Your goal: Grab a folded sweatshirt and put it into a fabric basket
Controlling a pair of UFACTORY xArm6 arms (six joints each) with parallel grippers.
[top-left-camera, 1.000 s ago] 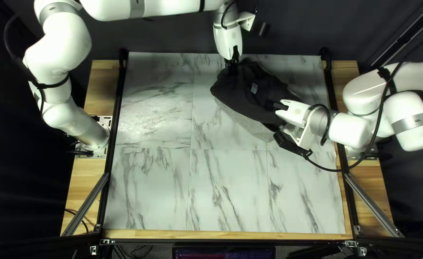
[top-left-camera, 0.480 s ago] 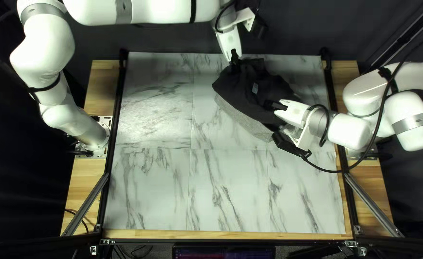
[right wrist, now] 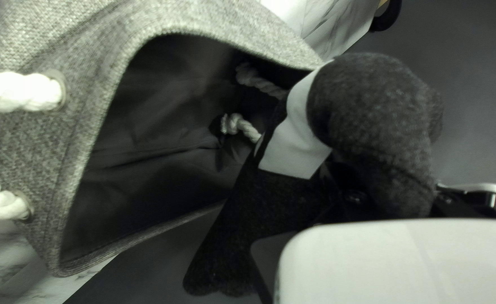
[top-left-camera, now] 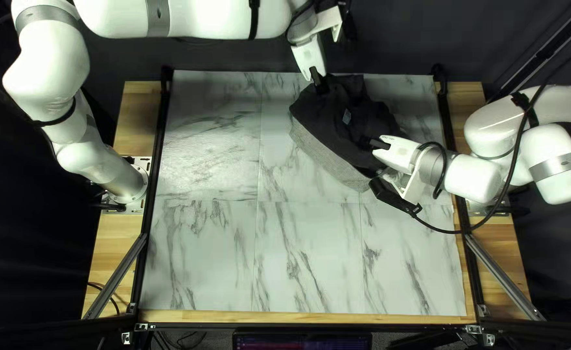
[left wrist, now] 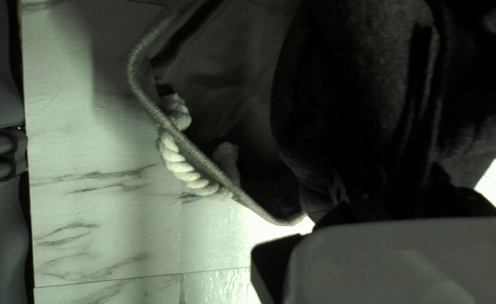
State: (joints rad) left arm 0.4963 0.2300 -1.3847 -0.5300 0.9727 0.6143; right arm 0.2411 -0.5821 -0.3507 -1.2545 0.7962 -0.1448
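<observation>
In the top left view, the dark sweatshirt [top-left-camera: 345,123] lies bunched over the grey fabric basket [top-left-camera: 329,157], whose near wall shows below it. My left gripper [top-left-camera: 318,81] is at the sweatshirt's far left end, my right gripper [top-left-camera: 376,144] at its near right part. Dark cloth of the sweatshirt [left wrist: 366,73] surrounds my left gripper [left wrist: 383,191], which is shut on it; the basket rim [left wrist: 200,159] lies beside. The right wrist view shows my right gripper [right wrist: 380,194] shut on a sweatshirt fold [right wrist: 377,118], beside the basket's open mouth [right wrist: 99,126].
White rope handles [right wrist: 20,93] hang on the basket. The marble-patterned table [top-left-camera: 233,246] shows bare at the near side and left of the top left view. Black rails border it, and a dark curtain [top-left-camera: 221,55] is behind the far edge.
My left arm's upper links have shifted left and slightly toward the near side. The sweatshirt's left end has drawn slightly right, baring more of the basket wall. My right gripper has hardly moved.
</observation>
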